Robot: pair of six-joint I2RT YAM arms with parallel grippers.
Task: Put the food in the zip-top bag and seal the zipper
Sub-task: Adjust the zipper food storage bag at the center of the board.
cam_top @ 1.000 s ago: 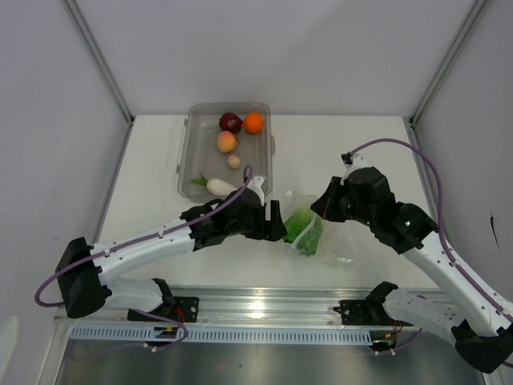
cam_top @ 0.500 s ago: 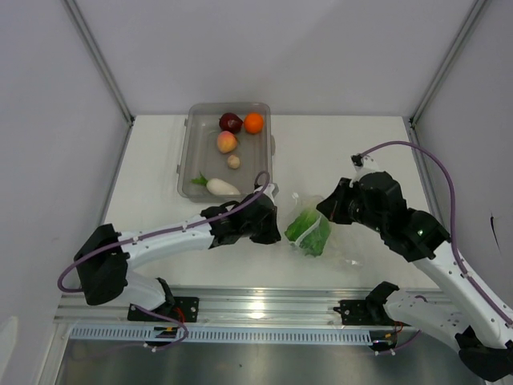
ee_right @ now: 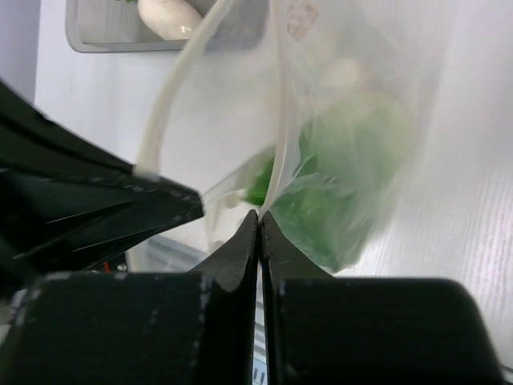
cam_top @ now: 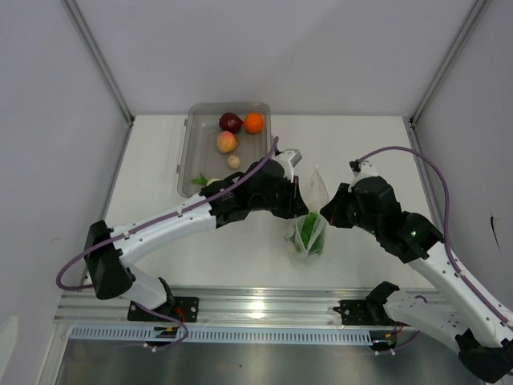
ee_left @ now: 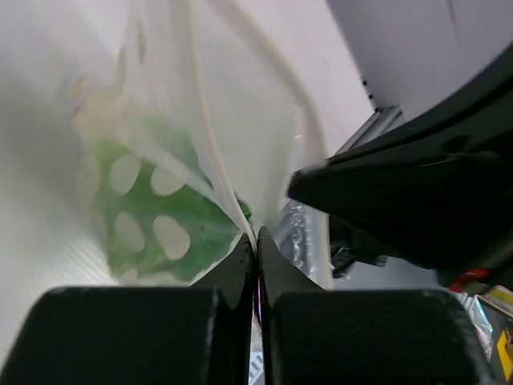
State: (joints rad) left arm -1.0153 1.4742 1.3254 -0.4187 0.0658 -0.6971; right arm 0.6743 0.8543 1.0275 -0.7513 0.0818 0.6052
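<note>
The small clear crinkly zip-top bag (cam_top: 309, 210) hangs upright over the middle of the desk (cam_top: 361, 152), towards its near edge. A green lettuce leaf (cam_top: 309, 233) is sunk in its bottom. The pale press-seal zipper strip (ee_right: 277, 136) along the mouth looks unsealed. The left gripper (ee_left: 255, 247) is pressed together on one lip of the bag. The right gripper (ee_right: 258, 218) pinches the opposite lip the same way.

Towards the far left corner, a grey translucent rectangular tray (cam_top: 186, 152) holds the round orange (cam_top: 253, 123), dark red bulb (cam_top: 230, 122), peach-coloured fruit (cam_top: 227, 141), small beige lump (cam_top: 233, 161) and white radish (ee_right: 170, 16).

The step in hand seems to be holding the mouth up. Next, the left arm probably has to let go briefly and grip the mouth again, while the other alone keeps the bag from slumping. Sealing comes last.
</note>
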